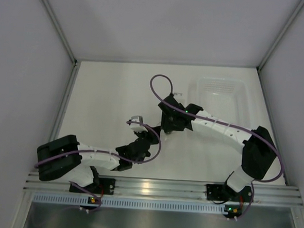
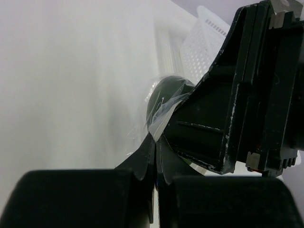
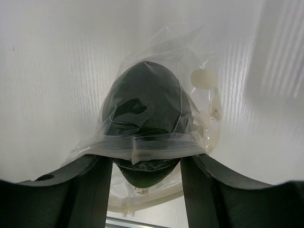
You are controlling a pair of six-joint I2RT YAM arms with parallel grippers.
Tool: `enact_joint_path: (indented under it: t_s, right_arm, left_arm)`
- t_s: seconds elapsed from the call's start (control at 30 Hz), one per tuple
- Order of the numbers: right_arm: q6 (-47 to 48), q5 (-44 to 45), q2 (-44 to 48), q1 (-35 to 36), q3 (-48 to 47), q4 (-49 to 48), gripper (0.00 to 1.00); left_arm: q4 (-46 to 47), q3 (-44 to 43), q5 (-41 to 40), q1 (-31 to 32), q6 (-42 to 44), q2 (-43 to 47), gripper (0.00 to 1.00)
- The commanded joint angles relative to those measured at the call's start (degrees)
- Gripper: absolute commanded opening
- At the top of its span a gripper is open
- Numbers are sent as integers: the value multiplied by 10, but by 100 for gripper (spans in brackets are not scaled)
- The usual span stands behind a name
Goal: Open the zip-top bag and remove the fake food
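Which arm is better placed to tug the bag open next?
Left, probably. The left fingers are pinched shut on the clear edge of the zip-top bag, ready to tug, while the right fingers clamp the fake food through the plastic, anchoring it.

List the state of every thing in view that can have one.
zip-top bag: held by both tools, seal unclear.
fake food: inside the bag.
left tool: shut on the bag's film.
right tool: shut on the bag, around the food.
tray: upright, untouched.
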State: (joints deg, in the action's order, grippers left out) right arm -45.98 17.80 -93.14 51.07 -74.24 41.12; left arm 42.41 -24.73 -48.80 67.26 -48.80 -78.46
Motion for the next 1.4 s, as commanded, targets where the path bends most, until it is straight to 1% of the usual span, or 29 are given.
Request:
enact_joint_path:
  t_s: [0.0,0.07,0.1,0.13,0.17,0.23,0.27,0.3,0.4,0.47,0.53,0.67,0.73,0.8,0.87,0.9,0.97,1.0,1.07,1.1,1.17,1.2,1.27,1.37]
  right_arm:
    - [-46,29,54,-17,0,-162,0]
    - [-37,23,36,-16,-13,-150,0]
    - [-12,8,26,-15,-33,-141,0]
    - [1,0,1,-10,-48,-117,0]
    - [10,-1,-13,-4,-64,-92,0]
    - [35,16,-38,19,-88,-63,0]
    - [38,17,-42,27,-90,-60,0]
    - [40,23,-45,33,-87,-56,0]
    - [43,56,-42,59,-81,-43,0]
    - [46,61,-40,74,-80,-32,0]
    - [58,36,-39,77,-72,-31,0]
    - [65,-10,-27,85,-50,-49,0]
    - [52,-7,-16,85,-50,-58,0]
    - [26,19,-3,84,-46,-76,0]
    - [-1,35,4,79,-45,-90,0]
    - [-8,44,7,71,-45,-102,0]
    - [-23,38,4,64,-51,-109,0]
    - [-26,39,2,55,-54,-111,0]
    - [-32,29,-2,50,-62,-114,0]
    - [-35,20,-2,41,-64,-117,0]
    - [-43,14,1,35,-64,-127,0]
    - [-46,7,2,30,-64,-130,0]
    - [-58,-17,2,23,-66,-142,0]
    - [-65,-45,1,19,-75,-149,0]
  left_arm:
    - [109,19,139,18,35,-30,0]
    - [117,18,136,18,44,-35,0]
    - [116,18,129,18,46,-34,0]
    - [116,18,107,16,47,-33,0]
    - [108,18,102,14,42,-28,0]
    - [25,2,85,-6,17,-3,0]
    - [-14,-9,78,-14,-9,5,0]
    - [-69,-21,71,-20,-14,15,0]
    - [-98,-35,35,-29,-17,26,0]
    - [-146,-45,5,-33,-38,34,0]
    - [-163,-47,-7,-34,-39,46,0]
    - [-162,-42,-8,-41,-25,68,0]
    - [-161,-40,-2,-41,-31,79,0]
    - [-160,-37,19,-40,-40,85,0]
    - [-137,-35,21,-35,-42,83,0]
    - [-118,-24,13,-22,-34,81,0]
    - [-65,-6,23,-6,-1,74,0]
    - [-13,12,31,1,9,70,0]
    - [33,31,48,8,41,56,0]
    - [85,50,59,12,62,50,0]
    - [144,69,93,15,88,29,0]
    - [193,78,103,17,112,18,0]
    - [229,89,110,23,129,3,0]
    - [236,79,101,24,139,-27,0]
